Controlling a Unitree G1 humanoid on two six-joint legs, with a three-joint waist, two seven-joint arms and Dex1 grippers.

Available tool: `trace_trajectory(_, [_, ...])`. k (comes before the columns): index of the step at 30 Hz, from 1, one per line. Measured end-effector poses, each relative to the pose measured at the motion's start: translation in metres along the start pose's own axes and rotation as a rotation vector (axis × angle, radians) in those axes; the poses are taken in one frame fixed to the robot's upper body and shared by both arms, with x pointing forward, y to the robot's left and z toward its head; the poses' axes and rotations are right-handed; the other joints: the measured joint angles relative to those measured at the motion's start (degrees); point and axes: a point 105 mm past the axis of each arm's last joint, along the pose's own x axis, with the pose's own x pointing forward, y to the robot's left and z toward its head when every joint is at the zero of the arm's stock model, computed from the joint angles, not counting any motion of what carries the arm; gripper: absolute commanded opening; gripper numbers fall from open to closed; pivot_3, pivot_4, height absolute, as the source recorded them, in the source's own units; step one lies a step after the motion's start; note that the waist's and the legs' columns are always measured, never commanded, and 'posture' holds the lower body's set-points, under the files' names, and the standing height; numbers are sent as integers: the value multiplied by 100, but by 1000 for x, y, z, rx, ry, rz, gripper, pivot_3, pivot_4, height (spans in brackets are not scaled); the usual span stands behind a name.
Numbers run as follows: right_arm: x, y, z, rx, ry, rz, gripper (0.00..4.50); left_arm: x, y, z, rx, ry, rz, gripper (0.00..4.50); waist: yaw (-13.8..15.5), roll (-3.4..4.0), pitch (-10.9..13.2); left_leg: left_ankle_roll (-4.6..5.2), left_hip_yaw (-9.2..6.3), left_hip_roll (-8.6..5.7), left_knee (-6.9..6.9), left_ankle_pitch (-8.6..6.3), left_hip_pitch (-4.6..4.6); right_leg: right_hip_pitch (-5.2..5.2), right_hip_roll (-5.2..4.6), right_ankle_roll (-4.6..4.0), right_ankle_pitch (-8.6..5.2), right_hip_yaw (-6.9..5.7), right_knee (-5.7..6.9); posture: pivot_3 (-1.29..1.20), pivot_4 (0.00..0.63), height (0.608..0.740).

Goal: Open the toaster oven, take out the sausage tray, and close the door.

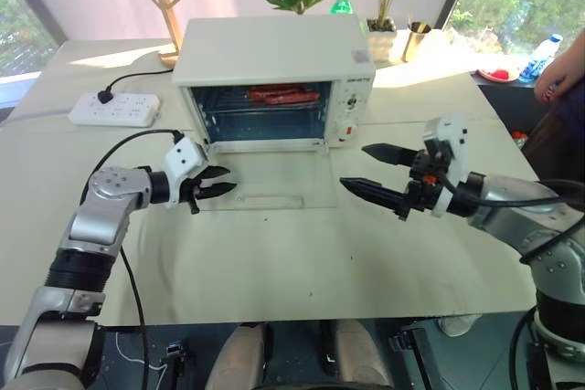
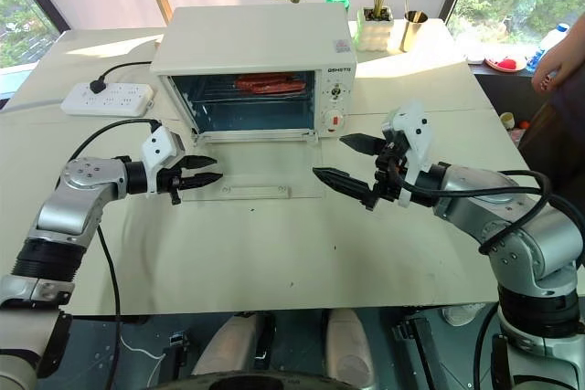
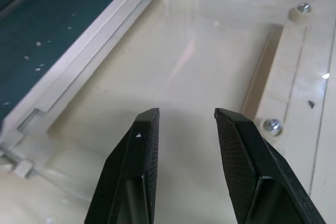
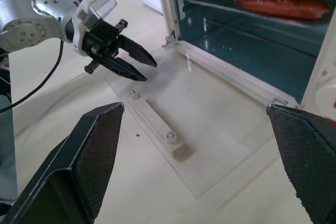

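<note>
Already the door (image 1: 265, 184) lay folded down flat on the table (image 1: 274, 262), at the centre of the left eye view, its bar handle (image 4: 157, 129) on the side away from the cavity. The toaster oven (image 1: 274, 70) sat at upper centre, and the sausage tray (image 1: 283, 95) was on its rack inside, high in the opening, not yet drawn out.

The left gripper (image 1: 219, 188), at centre left, hovered at the left corner of the lowered glass, its black fingers (image 3: 137, 156) a narrow gap apart and holding nothing. The right gripper (image 1: 379, 173), at centre right, stood just off the door's right edge, fingers spread wide and empty, pointing toward the oven mouth.

Judging from this, the main risk lay in the reach for the tray. The right gripper had to pass over the open door; too low a line could press on the glass and strain the hinges. The tray looked shallow and shiny, so a bite on its rim could slip, or tip it and roll the sausages off. The left fingers, so near the glass corner, could also nudge the door.

The right wrist view showed the sausages (image 4: 278, 1) lying across the upper shelf, the handle's screws, and the left gripper beside the hinge corner. The left wrist view gave the close look at the glass under the left fingers, but no sight of the tray.
</note>
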Motion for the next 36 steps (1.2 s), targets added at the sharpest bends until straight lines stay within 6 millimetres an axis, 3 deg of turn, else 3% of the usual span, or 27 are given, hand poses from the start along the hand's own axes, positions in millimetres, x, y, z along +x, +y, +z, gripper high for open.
trace_trajectory(4, [5, -1, 0, -3, 1, 8, 4500, -1, 2, 0, 27, 2, 18, 1738, 0, 0, 0, 0, 0, 0, 0, 0, 0, 0, 0, 0, 0, 0, 0, 0, 150, 740])
trace_trajectory(5, [7, -2, 1, -10, 1, 10, 4500, -1, 3, 0, 7, -3, 19, 1978, -2, 0, 0, 0, 0, 0, 0, 0, 0, 0, 0, 0, 0, 0, 0, 0, 150, 740])
trace_trajectory(7, [16, -5, 5, -52, 9, 18, 4500, -6, 5, 6, -104, -41, 15, 2615, -34, -1, 1, 0, 1, 1, 2, 0, -1, -4, 3, 0, 0, -1, 1, 0, 150, 740])
trace_trajectory(11, [44, -6, 11, -156, 21, 25, 4500, -30, 10, 61, -208, -226, -25, 4442, -45, -4, 3, 0, -2, 4, 1, 0, -2, -9, 7, 0, -1, -2, 7, 0, 150, 740])
trace_trajectory(14, [66, -13, 13, -195, 4, -10, 4500, -44, 9, 88, -224, -300, -51, 4442, -47, -3, 2, 0, 1, -3, 1, 0, -2, -10, 4, 0, -1, -2, 12, 0, 150, 740])
trace_trajectory(22, [124, -23, 22, -367, -2, -69, 4500, -49, 12, 102, -212, -305, -44, 4442, -41, -4, 2, -4, 1, -5, 3, 1, -2, -16, 9, -1, -1, -1, 21, 0, 150, 740])
trace_trajectory(25, [138, -29, 23, -446, 1, -103, 4500, -52, 18, 104, -199, -298, -30, 4442, -42, -4, 2, -4, 1, -7, 2, 1, -2, -19, 10, -1, -1, -1, 23, 0, 150, 740])
trace_trajectory(31, [154, -35, 15, -519, 22, -126, 4500, -52, 33, 89, -212, -244, 5, 4442, -53, -3, 2, -6, 1, -7, 2, 2, -2, -21, 13, -2, -1, 0, 25, 0, 150, 740])
trace_trajectory(36, [167, -35, 16, -542, 23, -132, 4500, -54, 39, 99, -155, -254, 13, 4442, -60, -3, 2, -7, 1, -7, 1, 3, -3, -24, 13, -2, -1, 0, 27, 0, 150, 740])
